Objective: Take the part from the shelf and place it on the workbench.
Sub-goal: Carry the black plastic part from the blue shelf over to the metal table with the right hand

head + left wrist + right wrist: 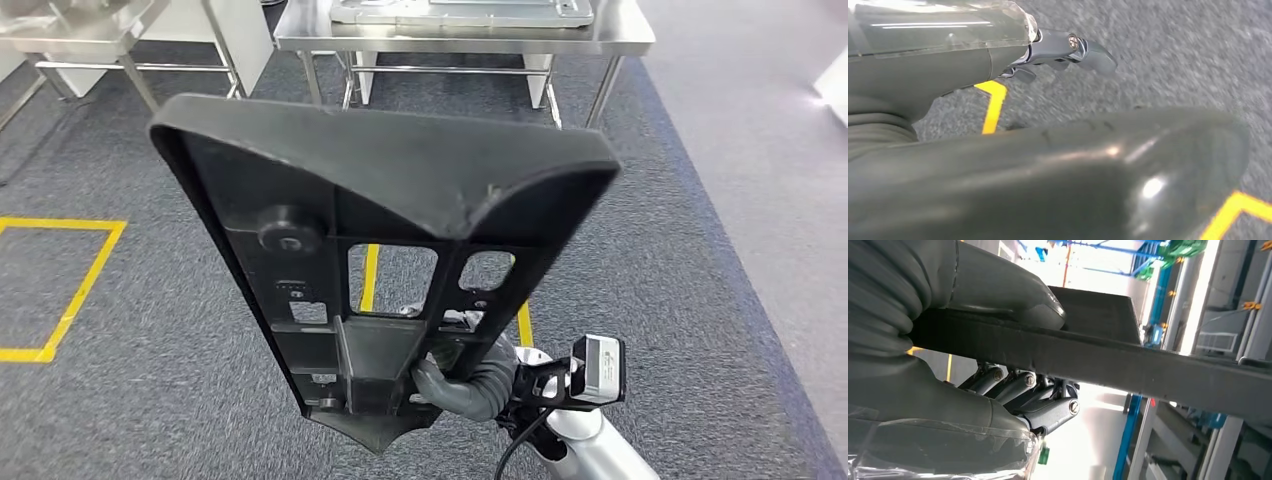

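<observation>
Left robot hand (pixel 1068 52), holding nothing, above grey carpet (pixel 1173 55).

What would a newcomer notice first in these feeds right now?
The big black plastic part, ribbed and pierced with cutouts, stands up across the middle of the head view, gripped at its lower end by the right hand. Beyond it a steel workbench stands on grey carpet marked with yellow floor tape.

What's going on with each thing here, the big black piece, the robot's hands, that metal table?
black part: held up off the floor, gripped at its lower end.
right hand: grips the part, thumb on one face, fingers on the other.
left hand: holds nothing, over the carpet.
steel workbench: ahead, part not yet on it.
</observation>
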Controlling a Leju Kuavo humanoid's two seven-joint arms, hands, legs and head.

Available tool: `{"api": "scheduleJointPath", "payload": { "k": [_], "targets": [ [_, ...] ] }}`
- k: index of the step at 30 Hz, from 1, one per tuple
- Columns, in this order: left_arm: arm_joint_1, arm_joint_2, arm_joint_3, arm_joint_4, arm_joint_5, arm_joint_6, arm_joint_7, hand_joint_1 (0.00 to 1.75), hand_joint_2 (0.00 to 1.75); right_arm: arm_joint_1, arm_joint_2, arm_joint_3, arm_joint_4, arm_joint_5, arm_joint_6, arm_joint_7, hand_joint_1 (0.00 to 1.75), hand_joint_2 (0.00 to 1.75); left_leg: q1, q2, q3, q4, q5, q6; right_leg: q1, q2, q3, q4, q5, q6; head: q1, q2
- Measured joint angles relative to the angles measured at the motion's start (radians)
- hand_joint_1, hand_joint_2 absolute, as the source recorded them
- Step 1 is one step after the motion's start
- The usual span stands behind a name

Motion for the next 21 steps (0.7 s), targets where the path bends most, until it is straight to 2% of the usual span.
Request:
{"api": "scheduleJointPath", "payload": {
  "k": [1, 3, 5, 7, 9, 10, 11, 12, 13, 14, 15, 16, 19, 20, 21],
  "targets": [
    [-0.001, 0.0, 0.0, 0.0, -0.003, -0.002, 0.001, 0.0, 0.0, 0.002, 0.0, 0.0, 0.0, 0.007, -0.003, -0.004, 1.61, 1.75, -0.001, -0.008, 0.005, -0.013, -0.002, 0.006, -0.001, 0.006, -0.003, 0.001, 0.0, 0.006, 0.0, 0.0],
    [-0.005, -0.001, 0.0, 0.0, -0.009, -0.008, 0.002, 0.0, 0.0, 0.008, -0.001, -0.002, 0.001, 0.026, -0.01, -0.014, 1.61, 1.75, -0.002, 0.003, 0.008, -0.019, 0.002, 0.02, -0.003, 0.014, -0.006, -0.001, 0.002, 0.018, 0.0, 0.0],
    [-0.006, -0.003, 0.0, 0.0, -0.013, -0.016, 0.003, 0.0, 0.0, 0.011, -0.001, -0.005, 0.002, 0.038, -0.012, -0.02, 1.61, 1.75, 0.001, 0.015, 0.013, -0.028, 0.009, 0.033, -0.001, -0.016, -0.016, 0.023, -0.015, 0.029, 0.004, 0.0],
    [-0.002, -0.004, 0.0, 0.0, -0.015, -0.021, 0.003, 0.0, 0.0, 0.011, -0.002, -0.008, 0.002, 0.043, -0.013, -0.022, 1.61, 1.75, 0.001, 0.028, 0.016, -0.033, 0.01, 0.042, -0.002, -0.065, -0.065, 0.125, -0.072, 0.039, 0.009, 0.0],
    [0.001, -0.004, 0.0, 0.0, -0.016, -0.021, 0.003, 0.0, 0.0, 0.012, -0.002, -0.009, 0.004, 0.045, -0.013, -0.024, 1.61, 1.75, 0.0, 0.04, 0.015, -0.033, 0.008, 0.045, -0.007, -0.084, -0.13, 0.251, -0.121, 0.046, 0.011, 0.0],
    [0.001, -0.004, 0.0, 0.0, -0.016, -0.021, 0.003, 0.0, 0.0, 0.013, -0.002, -0.01, 0.005, 0.046, -0.013, -0.025, 1.61, 1.75, -0.001, 0.044, 0.016, -0.033, 0.005, 0.045, -0.01, -0.086, -0.146, 0.28, -0.122, 0.048, 0.011, 0.0],
    [0.001, -0.004, 0.0, 0.0, -0.017, -0.022, 0.003, 0.0, 0.0, 0.013, -0.002, -0.01, 0.006, 0.046, -0.013, -0.025, 1.61, 1.75, -0.001, 0.048, 0.019, -0.033, 0.002, 0.043, -0.011, -0.088, -0.138, 0.265, -0.102, 0.048, 0.011, 0.0],
    [0.001, -0.004, 0.0, 0.0, -0.017, -0.023, 0.003, 0.0, 0.0, 0.012, -0.001, -0.011, 0.006, 0.046, -0.013, -0.026, 1.61, 1.75, -0.001, 0.05, 0.023, -0.033, -0.003, 0.041, -0.012, -0.089, -0.112, 0.214, -0.068, 0.047, 0.011, 0.0],
    [0.0, -0.004, 0.0, 0.0, -0.017, -0.024, 0.002, 0.0, 0.0, 0.012, -0.001, -0.012, 0.006, 0.046, -0.013, -0.026, 1.61, 1.75, 0.0, 0.052, 0.029, -0.033, -0.007, 0.038, -0.012, -0.093, -0.073, 0.141, -0.034, 0.044, 0.011, 0.0],
    [-0.001, -0.004, 0.0, 0.0, -0.017, -0.025, 0.002, 0.0, 0.0, 0.01, -0.001, -0.014, 0.006, 0.047, -0.013, -0.026, 1.61, 1.75, -0.003, 0.054, 0.034, -0.033, -0.012, 0.033, -0.009, -0.096, -0.035, 0.07, -0.011, 0.04, 0.011, 0.0],
    [-0.002, -0.004, 0.0, 0.0, -0.017, -0.026, 0.001, 0.0, 0.0, 0.008, -0.001, -0.016, 0.006, 0.047, -0.013, -0.027, 1.61, 1.75, -0.004, 0.055, 0.037, -0.033, -0.017, 0.028, -0.006, -0.099, -0.011, 0.023, -0.003, 0.034, 0.011, 0.0],
    [-0.002, -0.004, 0.0, 0.0, -0.017, -0.026, 0.001, 0.0, 0.0, 0.006, -0.001, -0.017, 0.006, 0.047, -0.013, -0.027, 1.61, 1.75, -0.006, 0.056, 0.04, -0.035, -0.021, 0.022, -0.003, -0.101, 0.002, -0.002, -0.006, 0.027, 0.011, 0.0],
    [-0.005, -0.004, -0.001, 0.0, -0.017, -0.027, 0.0, 0.0, 0.0, 0.004, 0.0, -0.018, 0.004, 0.047, -0.013, -0.028, 1.61, 1.75, -0.006, 0.062, 0.057, -0.042, -0.032, 0.004, -0.002, -0.095, 0.019, -0.016, -0.017, 0.008, 0.01, 0.0],
    [-0.006, -0.004, -0.001, 0.0, -0.017, -0.027, -0.001, 0.0, 0.0, 0.003, 0.001, -0.019, 0.002, 0.047, -0.013, -0.028, 1.61, 1.75, -0.005, 0.063, 0.057, -0.028, -0.039, 0.0, -0.004, -0.093, 0.032, -0.023, -0.02, 0.001, 0.009, 0.0],
    [-0.007, -0.003, -0.001, -0.001, -0.017, -0.027, -0.001, 0.0, 0.0, 0.001, 0.002, -0.019, 0.001, 0.047, -0.013, -0.028, 1.61, 1.75, -0.004, 0.063, 0.042, 0.01, -0.055, -0.003, -0.005, -0.093, 0.045, -0.029, -0.024, -0.005, 0.007, 0.0]
  ]
}}
